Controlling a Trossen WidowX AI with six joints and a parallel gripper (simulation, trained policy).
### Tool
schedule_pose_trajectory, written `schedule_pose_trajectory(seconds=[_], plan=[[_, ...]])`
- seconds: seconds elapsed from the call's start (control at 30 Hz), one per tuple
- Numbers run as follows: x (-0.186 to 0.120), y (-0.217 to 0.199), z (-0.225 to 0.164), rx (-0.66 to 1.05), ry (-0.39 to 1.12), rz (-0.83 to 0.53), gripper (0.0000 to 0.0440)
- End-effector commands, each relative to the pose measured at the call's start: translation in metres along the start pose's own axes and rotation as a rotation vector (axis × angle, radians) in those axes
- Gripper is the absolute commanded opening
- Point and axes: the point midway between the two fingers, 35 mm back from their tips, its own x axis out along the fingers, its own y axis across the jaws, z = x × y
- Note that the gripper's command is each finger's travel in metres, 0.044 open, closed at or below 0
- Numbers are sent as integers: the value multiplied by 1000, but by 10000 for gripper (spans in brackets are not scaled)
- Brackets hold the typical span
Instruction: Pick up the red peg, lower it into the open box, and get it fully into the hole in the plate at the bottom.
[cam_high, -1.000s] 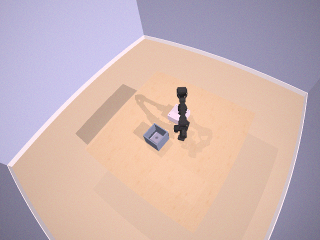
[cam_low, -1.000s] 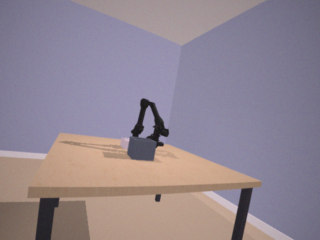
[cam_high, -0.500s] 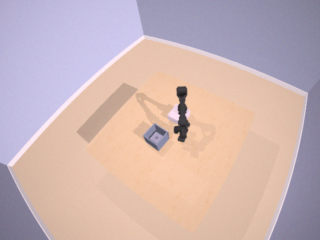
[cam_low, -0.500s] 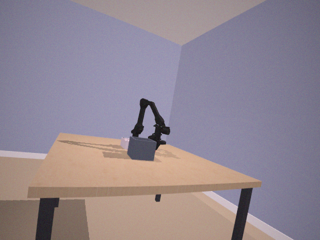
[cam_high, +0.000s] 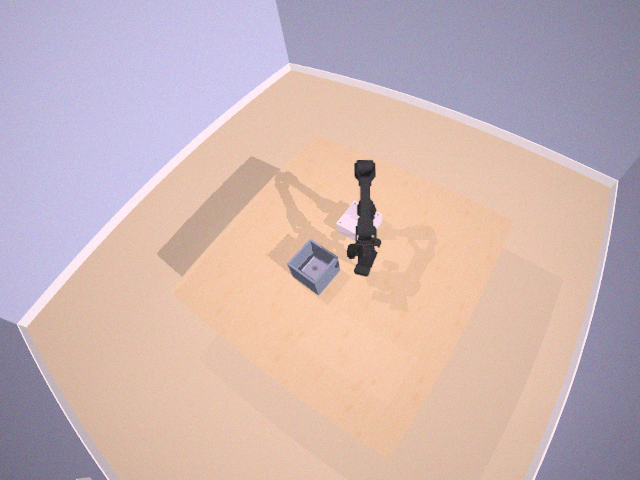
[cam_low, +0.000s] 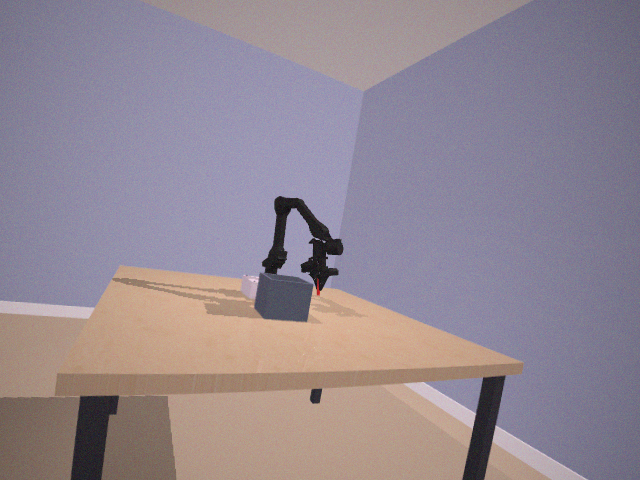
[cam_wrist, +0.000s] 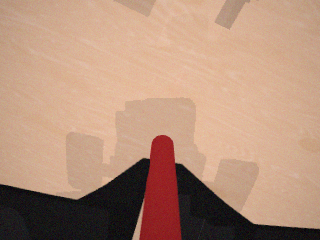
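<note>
"When you look down from the top, what is in the grey-blue box (cam_high: 327, 279) (cam_low: 283, 299)?"

"I see the plate (cam_high: 310, 270) at the bottom, with a small dark hole (cam_high: 315, 268) near its middle. The top of the box is open, and no peg is in there."

"So where is the red peg (cam_low: 318, 287) (cam_wrist: 162, 195)?"

"It is in the gripper (cam_low: 319, 285) (cam_wrist: 160, 168)! The two black fingers are squeezed on it, one on each side. Its low end pokes out under them."

"Is it over the box?"

"No, it is outside. From the side, the peg is to the right of the box and farther away. It points down, above the table (cam_high: 341, 356) (cam_low: 258, 346)."

"Can you see into the box from the side?"

"No, its wall hides the inside. The box sits on the table, and a pale pink block (cam_high: 347, 223) (cam_low: 250, 285) is behind it, to the left."
</note>
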Motion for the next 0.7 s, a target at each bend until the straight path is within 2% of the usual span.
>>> schedule_pose_trajectory(seconds=[0.0,0.33,0.67], plan=[[-19,12,-1,-14,12,54,0],[-65,36,13,-45,-18,155,0],[-101,51,45,-44,-90,207,0]])
